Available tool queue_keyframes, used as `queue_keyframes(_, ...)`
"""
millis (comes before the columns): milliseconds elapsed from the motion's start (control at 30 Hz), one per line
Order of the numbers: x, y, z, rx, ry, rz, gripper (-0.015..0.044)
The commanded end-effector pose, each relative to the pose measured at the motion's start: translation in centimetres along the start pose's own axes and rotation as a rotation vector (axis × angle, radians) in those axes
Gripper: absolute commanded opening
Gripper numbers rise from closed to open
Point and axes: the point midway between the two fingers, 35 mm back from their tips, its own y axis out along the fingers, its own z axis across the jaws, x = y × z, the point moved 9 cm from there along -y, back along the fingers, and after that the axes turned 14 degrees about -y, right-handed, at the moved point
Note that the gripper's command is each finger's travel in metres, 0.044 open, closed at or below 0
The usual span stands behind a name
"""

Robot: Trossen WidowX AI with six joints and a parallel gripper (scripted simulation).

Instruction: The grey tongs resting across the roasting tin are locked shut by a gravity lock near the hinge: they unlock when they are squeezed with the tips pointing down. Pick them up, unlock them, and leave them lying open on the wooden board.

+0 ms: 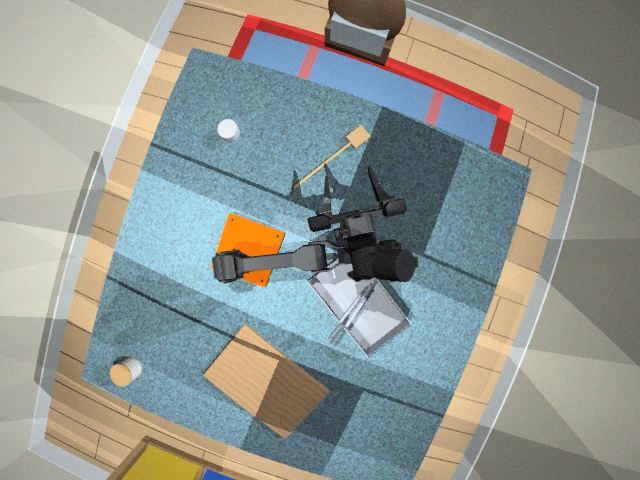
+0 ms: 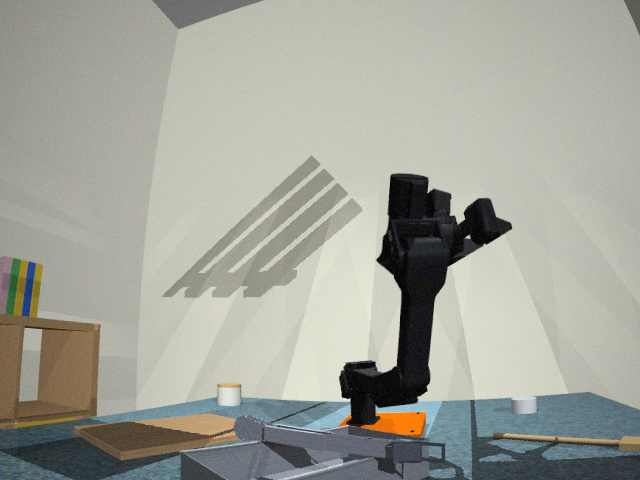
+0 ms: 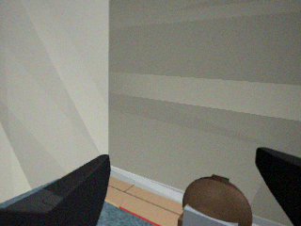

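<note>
The grey tongs [image 1: 353, 312] [image 2: 330, 440] lie across the roasting tin [image 1: 388, 338] [image 2: 214, 463], arms close together. In the exterior view, their scalloped round end is on the left, towards the board, and a boxy end with a loop is on the right. The wooden board [image 1: 240, 369] [image 2: 165, 432] lies flat beside the tin, with nothing on it. My gripper [image 1: 347, 166] [image 3: 182, 158] is open and empty, raised high and away from the tongs, fingers pointing away from the tin. The tongs are not in the wrist view.
My arm stands on an orange plate [image 1: 248, 232] [image 2: 382, 421]. A wooden mallet-like tool [image 1: 357, 136] [image 2: 629, 443] lies beyond the gripper. A white cylinder [image 1: 227, 129] [image 2: 524, 405] and a wooden-lidded white jar [image 1: 125, 371] [image 2: 229, 394] stand apart. A brown round object [image 1: 368, 15] [image 3: 217, 200] is at the far edge.
</note>
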Motion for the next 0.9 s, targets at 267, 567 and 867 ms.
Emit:
queue_keyframes(267,1.8,1.0,0.9,0.062,-0.006,-0.054,0.0440)
queue_keyframes(567,5.6,2.8,3.0,0.183,-0.072,-0.157,0.0440)
queue_keyframes(867,9.5,5.2,5.9,0.342,-0.150,-0.268,0.0440)
